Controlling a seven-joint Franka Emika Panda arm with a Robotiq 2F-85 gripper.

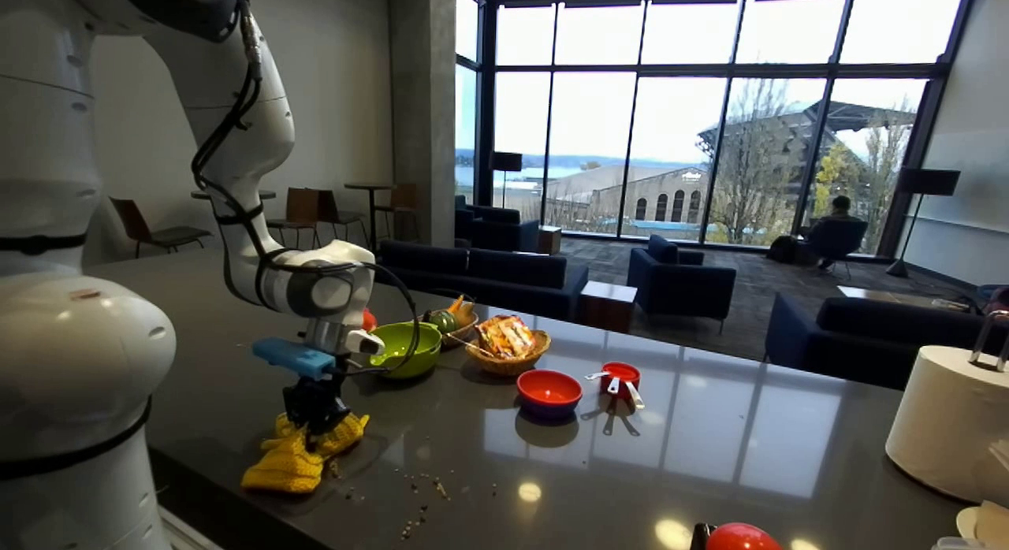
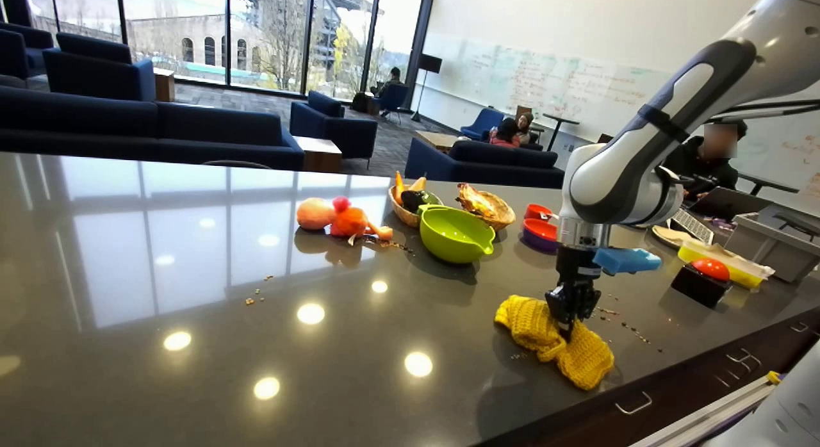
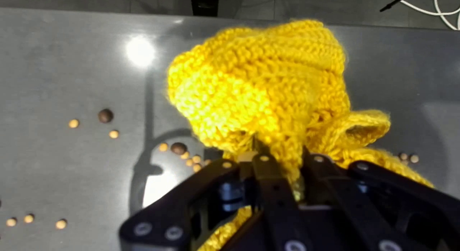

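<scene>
Wrist view shows the hand [image 3: 284, 157] nearly closed, a fold of yellow knitted cloth [image 3: 258, 82] pinched between its fingers; the cloth rests on the table [image 3: 54, 71] directly below, its larger visible part spreading from the fingertips toward the table's edge; in an exterior view its long axis slants toward the robot-side edge, the hand pointing down at its narrow middle with one lobe [image 2: 586, 357] on the edge side; small pellets [image 3: 73, 123] lie scattered beside it; a green bowl [image 2: 455, 235] stands well apart.
</scene>
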